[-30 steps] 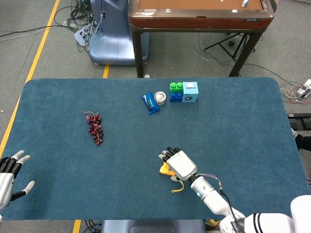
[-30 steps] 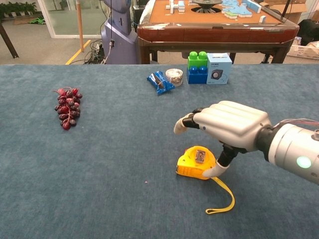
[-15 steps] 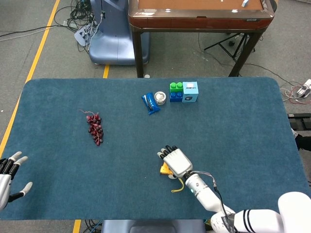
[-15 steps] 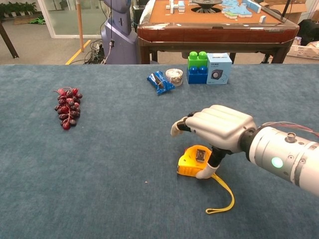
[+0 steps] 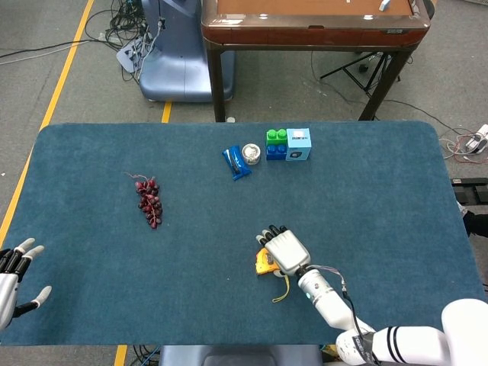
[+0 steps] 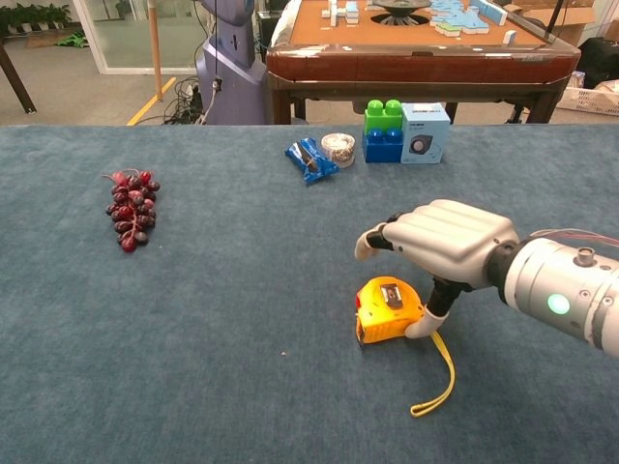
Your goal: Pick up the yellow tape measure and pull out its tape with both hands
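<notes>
On table (image 5: pixel 366 198) near edge, right of centre: tape measure (image 6: pixel 389 309) lies flat, loop trailing near-right. Right hand (image 6: pixel 447 242) arched just over it, thumb touching its right side, fingers spread, holding nothing. Left hand (image 5: pixel 14 276) far left, splayed, much farther.

Yellow tape measure (image 6: pixel 389 310) — lies flat on the blue table, dark clip facing up, toward the near right. Yellow wrist strap (image 6: pixel 437 379) trails from it toward the near edge — looped at its end.
</notes>
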